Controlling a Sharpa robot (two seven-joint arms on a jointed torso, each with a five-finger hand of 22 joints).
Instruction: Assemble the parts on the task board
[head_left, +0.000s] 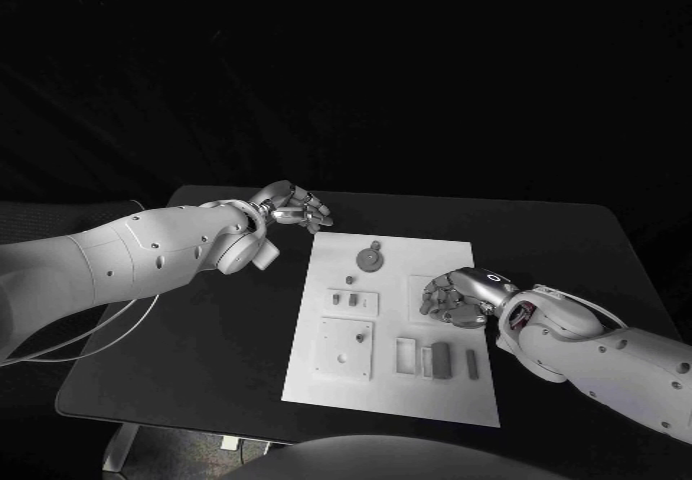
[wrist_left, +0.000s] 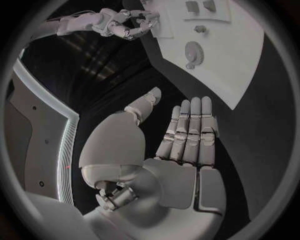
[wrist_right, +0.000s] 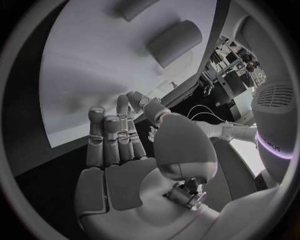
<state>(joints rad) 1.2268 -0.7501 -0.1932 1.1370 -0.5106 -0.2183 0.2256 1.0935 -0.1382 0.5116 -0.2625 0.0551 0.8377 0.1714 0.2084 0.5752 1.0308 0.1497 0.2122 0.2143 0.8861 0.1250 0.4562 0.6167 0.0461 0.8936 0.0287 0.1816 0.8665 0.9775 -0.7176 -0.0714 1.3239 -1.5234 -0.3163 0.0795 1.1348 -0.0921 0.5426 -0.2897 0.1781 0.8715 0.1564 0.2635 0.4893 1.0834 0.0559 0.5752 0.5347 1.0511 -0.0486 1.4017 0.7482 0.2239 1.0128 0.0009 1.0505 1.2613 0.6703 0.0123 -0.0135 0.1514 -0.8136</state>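
The white task board (head_left: 418, 395) lies in the middle of the black table. On it are a grey gear (head_left: 372, 258), two small pegs (head_left: 346, 297), a square plate (head_left: 346, 347) and grey blocks (head_left: 440, 360) lying flat. My left hand (head_left: 293, 207) hovers off the board's far left corner; its palm (wrist_left: 181, 170) is flat, its fingers are straight and it holds nothing. My right hand (head_left: 459, 297) hangs over the board's right side with its fingers (wrist_right: 109, 137) a little bent and apart, nothing between them. The left wrist view shows the gear (wrist_left: 194, 51) and the right hand (wrist_left: 128, 25).
Bare black table (head_left: 202, 340) lies left of the board, and more of it on the right behind my right arm. In the right wrist view two grey blocks (wrist_right: 178, 40) lie on the board (wrist_right: 87, 75) beyond the fingers.
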